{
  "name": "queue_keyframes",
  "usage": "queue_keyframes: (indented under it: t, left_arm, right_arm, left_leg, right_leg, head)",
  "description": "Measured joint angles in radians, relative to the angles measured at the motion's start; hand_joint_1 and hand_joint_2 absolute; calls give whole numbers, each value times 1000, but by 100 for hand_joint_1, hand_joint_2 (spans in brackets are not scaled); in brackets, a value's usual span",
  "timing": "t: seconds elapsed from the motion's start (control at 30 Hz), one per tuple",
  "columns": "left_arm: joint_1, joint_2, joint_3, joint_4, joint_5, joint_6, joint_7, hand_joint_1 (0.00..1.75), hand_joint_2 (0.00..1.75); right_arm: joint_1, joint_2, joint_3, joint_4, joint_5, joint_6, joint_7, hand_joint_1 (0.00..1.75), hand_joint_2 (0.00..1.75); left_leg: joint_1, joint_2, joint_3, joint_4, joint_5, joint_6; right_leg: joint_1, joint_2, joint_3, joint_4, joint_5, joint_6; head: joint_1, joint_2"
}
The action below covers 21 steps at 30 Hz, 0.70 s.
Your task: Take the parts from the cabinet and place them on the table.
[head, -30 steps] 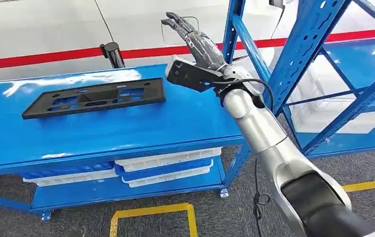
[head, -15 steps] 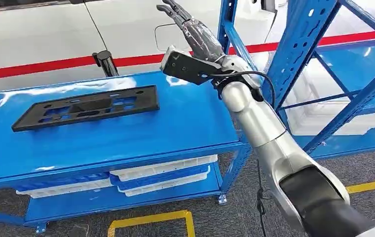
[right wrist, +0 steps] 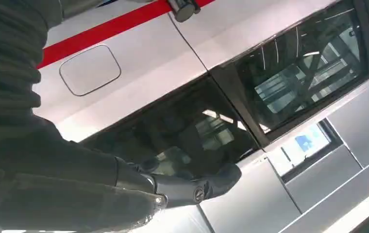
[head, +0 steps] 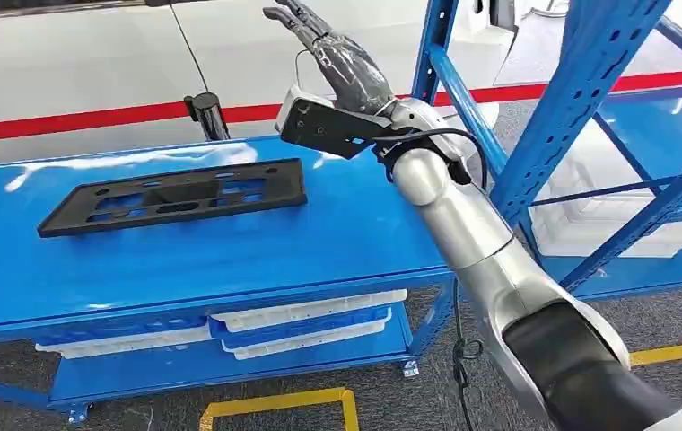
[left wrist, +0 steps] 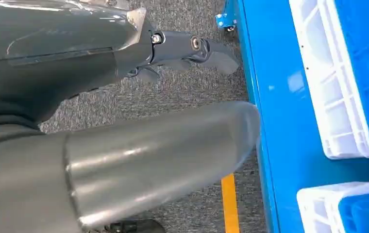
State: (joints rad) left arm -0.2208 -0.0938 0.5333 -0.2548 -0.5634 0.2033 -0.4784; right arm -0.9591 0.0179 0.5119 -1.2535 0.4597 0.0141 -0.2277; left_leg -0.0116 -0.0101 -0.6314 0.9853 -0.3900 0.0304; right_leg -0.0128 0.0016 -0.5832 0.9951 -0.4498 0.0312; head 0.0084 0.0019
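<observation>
A black part (head: 172,196) lies on the glossy blue table (head: 230,247), above white-and-blue trays (head: 306,319) on the lower shelf. The right hand (head: 342,63) is dark grey on a silver arm (head: 472,233); the cabinet (head: 589,99) frame is blue. Grey carpet (head: 409,395) bears yellow tape lines (head: 275,382), and a red stripe (head: 68,118) crosses the white car (head: 95,63) body behind.

I see my right hand (head: 337,58), fingers apart and holding nothing, lifted a little higher and slightly left over the far edge of the table (head: 230,242), toward the black part (head: 176,195) lying flat on it, while the head camera has swung slightly.
</observation>
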Motion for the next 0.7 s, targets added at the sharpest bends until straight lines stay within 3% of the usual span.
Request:
queue_keyframes:
  t: [0.07, 0.1, 0.13, 0.2, 0.23, 0.27, 0.3, 0.33, 0.37, 0.4, 0.43, 0.47, 0.53, 0.6, 0.63, 0.67, 0.7]
  left_arm:
    - [1, 0, 0, 0, 0, 0, 0, 0, 0]
    - [1, 5, 0, 0, 0, 0, 0, 0, 0]
    - [1, 2, 0, 0, 0, 1, 0, 0, 0]
    - [1, 2, 0, 0, 0, 1, 0, 0, 0]
    - [2, 2, 0, 0, 0, 1, 0, 0, 0]
    - [4, 2, 0, 0, 0, 1, 0, 0, 0]
    - [6, 2, 0, 0, 0, 2, 0, 0, 0]
    - [7, 3, 0, 0, 1, 4, -1, 0, 0]
    - [6, 3, 0, 0, 4, 6, -2, 0, 0]
    - [6, 4, 0, 0, 6, 7, -5, 0, 0]
    - [5, 3, 0, 0, 8, 8, -7, 0, 0]
    - [4, 1, 0, 0, 9, 8, -7, 0, 0]
    - [5, 0, 0, 0, 12, 12, -5, 0, 0]
    - [5, -3, 0, 0, 12, 16, -2, 0, 0]
    - [6, -7, 0, 0, 13, 17, -1, 0, 0]
    - [6, -6, 0, 0, 16, 19, 0, 0, 0]
    - [6, -8, 0, 0, 17, 22, 0, 0, 0]
  right_arm:
    - [-1, 0, 0, 0, 0, 0, 0, 0, 175]
    - [-3, 0, 1, -2, 0, 0, 0, 0, 175]
    - [-4, 3, 2, -2, 0, 0, 0, 0, 175]
    - [-6, 6, 4, -2, 0, 0, 0, 0, 175]
    - [-5, 7, 5, -1, 0, 0, 0, 0, 175]
    - [-2, 7, 6, -1, 0, 1, 0, 0, 175]
    - [-1, 8, 8, -1, 0, 1, 0, 0, 175]
    - [0, 8, 10, -2, 0, 1, 0, 0, 175]
    - [-1, 8, 11, -2, 0, 4, 0, 0, 175]
    - [-1, 8, 13, -3, -2, 9, 0, 0, 175]
    - [-1, 9, 14, -5, -2, 11, 0, 0, 175]
    - [-2, 10, 16, -8, -3, 18, -2, 0, 175]
    - [5, 13, 24, -11, -4, 29, -1, 0, 175]
    - [15, 14, 36, -15, -2, 40, 8, 0, 175]
    - [20, 15, 44, -21, 4, 43, 14, 0, 175]
    - [23, 16, 60, -27, 13, 45, 20, 0, 0]
    - [33, 18, 79, -31, 23, 47, 24, 0, 0]
  left_leg:
    - [5, 2, 0, -1, 4, -9]
    - [8, 2, -5, 6, -3, -15]
    - [9, 3, -16, 28, -23, -23]
    - [19, 4, -74, 164, -102, -37]
    - [22, 5, -118, 260, -143, -43]
    - [26, 6, -148, 323, -162, -47]
    - [29, 7, -152, 332, -155, -50]
    - [33, 7, -132, 292, -128, -51]
    - [36, 8, -93, 217, -88, -52]
    - [39, 8, -39, 115, -44, -52]
    - [43, 9, 9, 27, -19, -54]
    - [34, 6, 29, 8, -35, -53]
    - [31, 4, 21, 14, -35, -39]
    - [22, 2, 26, 9, -32, -27]
    - [28, 2, 31, -6, -25, -26]
    - [24, 1, 31, -6, -24, -26]
    - [21, 0, 31, -6, -24, -25]
  right_leg:
    - [4, 1, 0, -1, 5, -14]
    - [-10, 0, 5, -7, 12, -24]
    - [-10, 0, 6, -7, 13, -27]
    - [-12, 0, 7, -7, 11, -30]
    - [-12, 0, 6, -7, 11, -30]
    - [-12, 0, 6, -7, 11, -29]
    - [-13, 0, 7, -7, 11, -29]
    - [-15, 0, 7, -6, 11, -29]
    - [-17, 1, 8, -6, 10, -28]
    - [-20, 1, 10, -6, 8, -25]
    - [-18, 2, 12, -6, 6, -20]
    - [-7, 3, 6, -4, 4, -14]
    - [-10, 3, 6, -7, 6, -4]
    - [-8, 2, 15, -23, 11, 13]
    - [-1, 1, 17, -17, 2, 4]
    - [-7, 0, 20, -26, 9, -10]
    - [-7, -1, 23, -28, 10, -10]
  head:
    - [0, 0]
    - [0, 0]
    - [0, 0]
    - [-1, 0]
    - [-2, 0]
    - [-2, 0]
    - [-2, 0]
    - [-2, 0]
    - [-2, 0]
    - [-2, 0]
    - [-2, 0]
    - [-2, 0]
    - [0, 0]
    - [0, 0]
    - [1, 0]
    - [1, 0]
    - [1, 0]
